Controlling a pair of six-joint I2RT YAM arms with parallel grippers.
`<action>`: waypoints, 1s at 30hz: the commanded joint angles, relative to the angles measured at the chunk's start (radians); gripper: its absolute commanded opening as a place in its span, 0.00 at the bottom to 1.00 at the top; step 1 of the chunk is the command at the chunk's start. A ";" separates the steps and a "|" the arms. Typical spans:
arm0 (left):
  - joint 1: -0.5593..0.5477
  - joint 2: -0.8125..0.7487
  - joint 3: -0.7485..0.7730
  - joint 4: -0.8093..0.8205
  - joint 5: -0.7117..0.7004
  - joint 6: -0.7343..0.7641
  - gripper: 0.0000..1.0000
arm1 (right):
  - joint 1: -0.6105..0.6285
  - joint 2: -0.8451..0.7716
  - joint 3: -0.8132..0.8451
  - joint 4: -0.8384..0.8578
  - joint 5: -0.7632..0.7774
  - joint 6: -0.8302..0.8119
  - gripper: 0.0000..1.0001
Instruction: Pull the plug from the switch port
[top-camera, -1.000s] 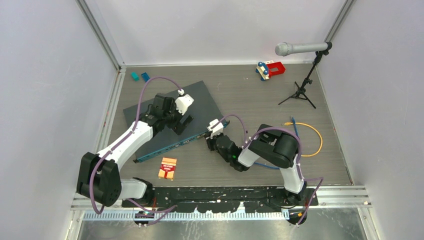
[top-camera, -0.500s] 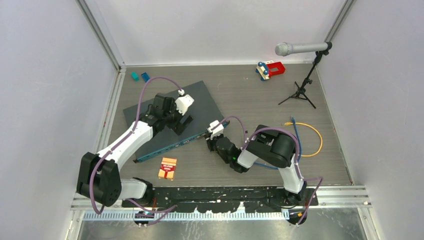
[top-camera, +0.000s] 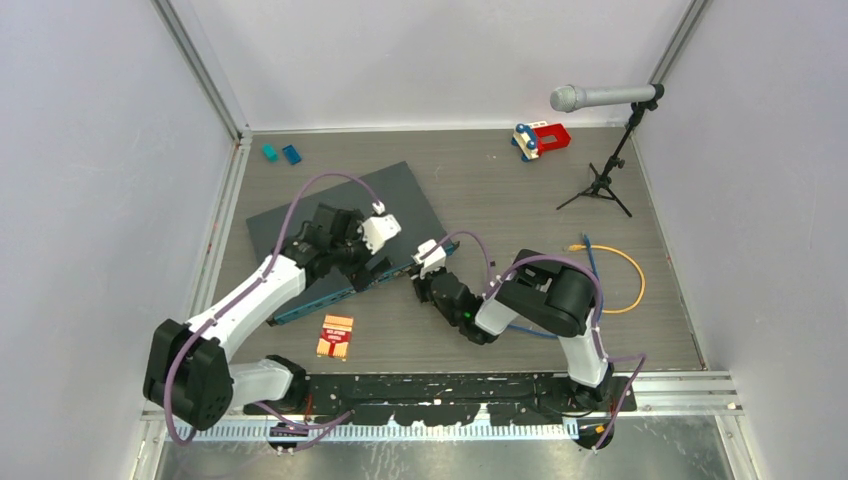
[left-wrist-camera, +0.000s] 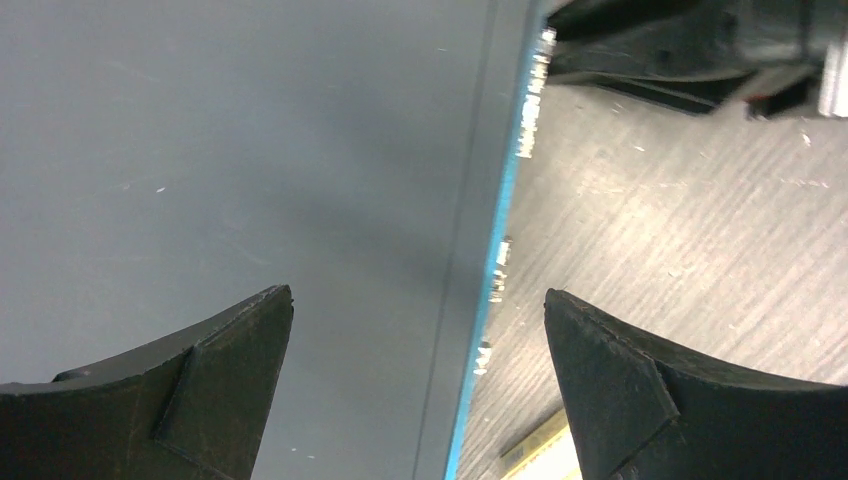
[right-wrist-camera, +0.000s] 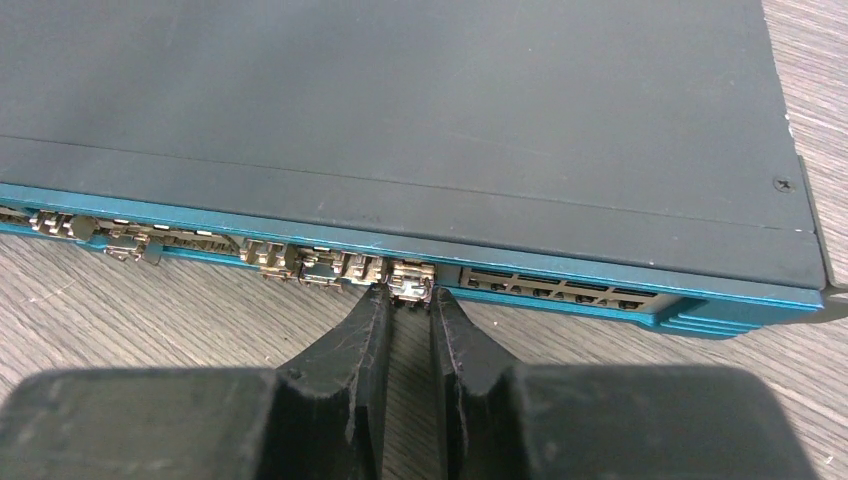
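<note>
Top external view puts the wide, flat, slate-grey switch (top-camera: 300, 210) with its thin teal-blue front edge left of centre on the grey wood-grain desk (top-camera: 520, 190), lying at a slant. From my seat the right wrist view is the clearest. The right arm's black fingers (right-wrist-camera: 340, 350) stand nearly together, their tips pinching a small silvery plug (right-wrist-camera: 410, 280) that sits in a socket along the teal edge, mid-frame. On the left wrist view the left arm's black fingers (left-wrist-camera: 200, 390) are spread wide at the bottom of the frame. One is over the switch's dark top, the other over bare desk, with the teal edge running between them.
</note>
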 joint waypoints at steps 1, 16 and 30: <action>-0.050 0.004 -0.018 -0.046 -0.005 0.058 1.00 | -0.013 -0.045 0.013 -0.096 0.072 -0.013 0.00; -0.105 0.141 -0.007 -0.002 -0.209 0.043 1.00 | -0.010 -0.080 0.006 -0.160 0.088 -0.003 0.00; -0.105 0.215 0.017 0.015 -0.301 -0.009 0.95 | 0.051 -0.104 -0.044 -0.083 0.104 -0.049 0.00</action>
